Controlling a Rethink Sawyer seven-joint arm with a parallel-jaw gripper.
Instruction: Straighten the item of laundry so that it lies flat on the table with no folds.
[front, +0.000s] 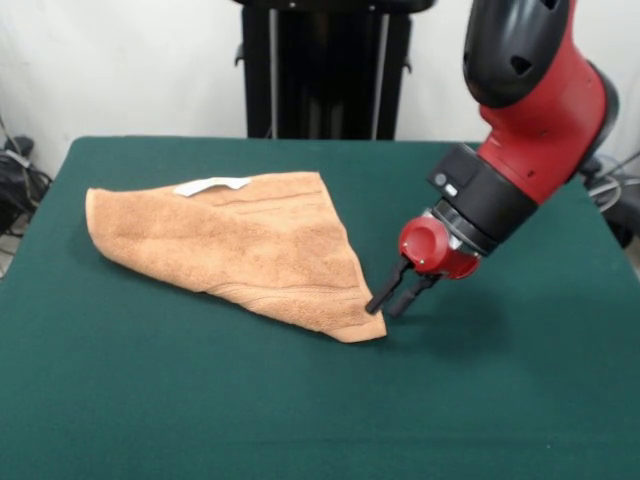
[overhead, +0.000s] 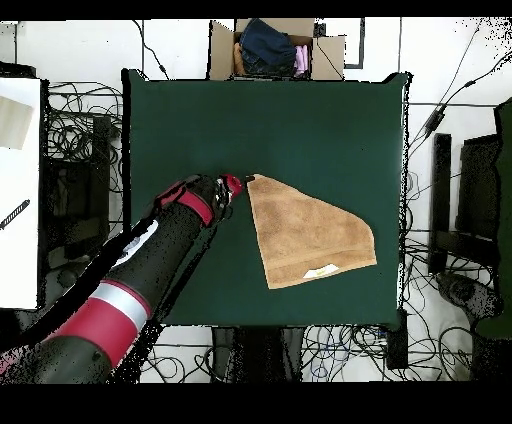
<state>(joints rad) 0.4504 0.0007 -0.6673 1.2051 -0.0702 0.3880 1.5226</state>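
One orange-tan terry towel (front: 245, 245) lies folded into a triangle on the dark green felt desk (front: 300, 410). The black claw (front: 396, 296), released and empty, sits just beside its pointed corner, evidently placed to seize it.

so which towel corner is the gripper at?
The pointed corner at the front view's lower right, farthest from the white label. The gripper sits right beside it; the towel has its other corners well away.
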